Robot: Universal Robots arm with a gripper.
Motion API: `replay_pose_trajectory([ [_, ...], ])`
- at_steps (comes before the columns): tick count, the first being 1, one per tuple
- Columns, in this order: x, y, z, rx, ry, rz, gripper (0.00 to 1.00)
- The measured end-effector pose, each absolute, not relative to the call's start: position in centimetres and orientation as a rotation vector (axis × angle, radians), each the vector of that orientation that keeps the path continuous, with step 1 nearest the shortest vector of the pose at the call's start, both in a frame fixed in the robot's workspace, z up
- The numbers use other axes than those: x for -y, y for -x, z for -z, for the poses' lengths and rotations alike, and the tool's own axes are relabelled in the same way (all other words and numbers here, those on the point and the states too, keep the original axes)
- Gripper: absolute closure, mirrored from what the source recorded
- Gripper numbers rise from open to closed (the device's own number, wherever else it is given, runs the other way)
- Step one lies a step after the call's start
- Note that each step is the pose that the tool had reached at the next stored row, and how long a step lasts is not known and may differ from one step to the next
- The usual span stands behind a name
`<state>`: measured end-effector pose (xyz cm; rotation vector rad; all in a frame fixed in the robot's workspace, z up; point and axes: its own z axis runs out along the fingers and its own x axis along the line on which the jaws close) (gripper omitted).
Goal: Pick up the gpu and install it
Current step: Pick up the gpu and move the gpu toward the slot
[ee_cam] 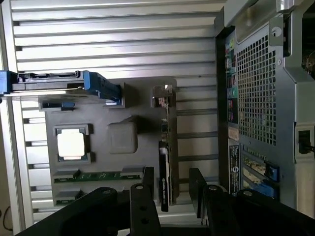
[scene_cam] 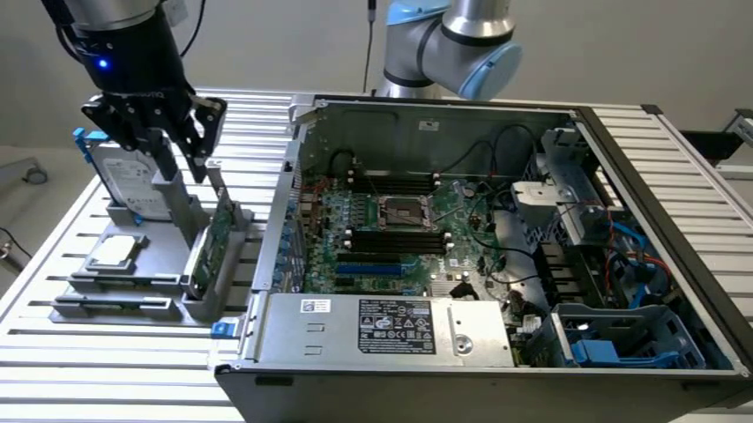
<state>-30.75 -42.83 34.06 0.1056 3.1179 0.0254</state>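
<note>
fingers [ee_cam: 142,206]: we found them part open and empty, poised above the gpu [ee_cam: 165,167].
gpu: it stood on edge in the grey holder [ee_cam: 123,96] on the desk [scene_cam: 70,370], beside the computer case [ee_cam: 256,88].
approach: we judged a centred, square, straight descent onto the card's top edge best.

A hard drive [scene_cam: 122,176] and chip [scene_cam: 115,252] sit beside the open computer case [scene_cam: 471,397].

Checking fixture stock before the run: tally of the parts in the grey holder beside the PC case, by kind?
gpu: 1
hard drive: 1
processor chip: 1
memory sticks: 2
Total: 5
</note>
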Motion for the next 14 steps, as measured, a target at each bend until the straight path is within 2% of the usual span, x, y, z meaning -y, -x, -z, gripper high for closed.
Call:
replay_pose_trajectory([
  [14, 43.8, 30.8, -31.5, -3.118, -0.105, -0.025, 0.58],
])
